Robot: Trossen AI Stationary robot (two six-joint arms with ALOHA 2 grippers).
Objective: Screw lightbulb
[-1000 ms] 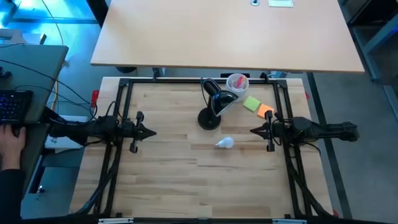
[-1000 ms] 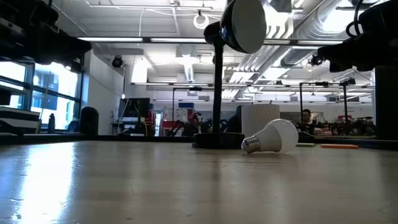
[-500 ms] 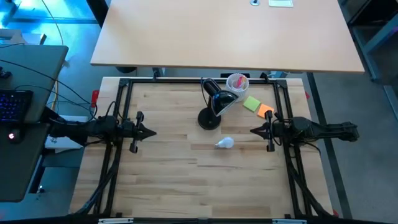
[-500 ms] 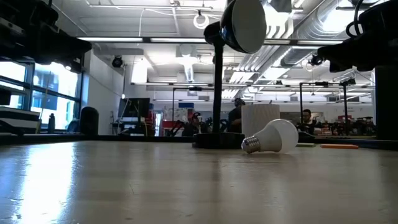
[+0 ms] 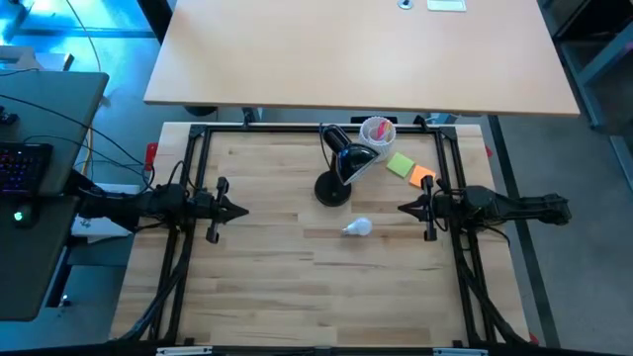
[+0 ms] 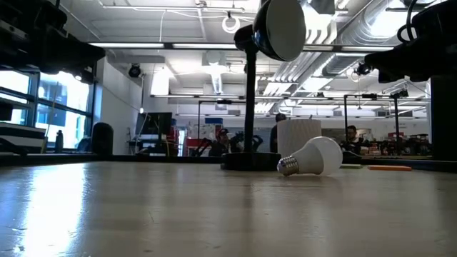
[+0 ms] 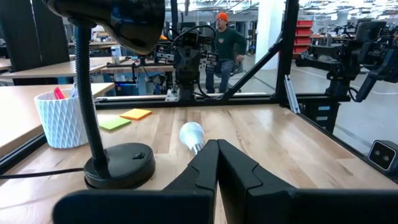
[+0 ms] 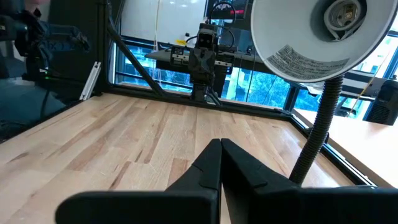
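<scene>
overhead, table-level, two wrist cams (all share lamp).

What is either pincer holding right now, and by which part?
Nothing. Both the left pincer and right pincer are shut and empty; the lightbulb lies loose on the table.

A white ribbed cup stands at twelve o'clock on the wooden table, green and orange sticky notes just toward four o'clock of it
</scene>
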